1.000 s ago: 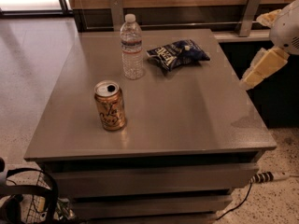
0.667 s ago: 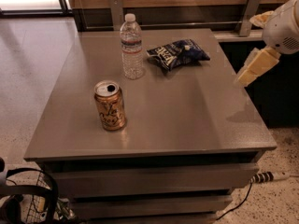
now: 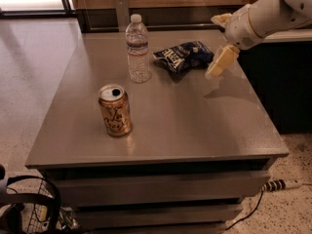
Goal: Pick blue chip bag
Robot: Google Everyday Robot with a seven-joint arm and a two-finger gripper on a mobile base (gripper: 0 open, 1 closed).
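Gold can [image 3: 115, 110] upright on the grey table [image 3: 195, 126] — clear water bottle [image 3: 137, 48] standing behind it, apart

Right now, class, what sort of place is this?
Likely an office break area or lab: grey table holding blue chip bag, water bottle, gold can; speckled floor; robot's hand open beside the bag.

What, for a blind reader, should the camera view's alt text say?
An open two-finger gripper hangs just right of a dark blue foil chip bag lying at the back of a grey table. A clear plastic water bottle stands left of the bag; an opened gold drink can stands nearer the front.
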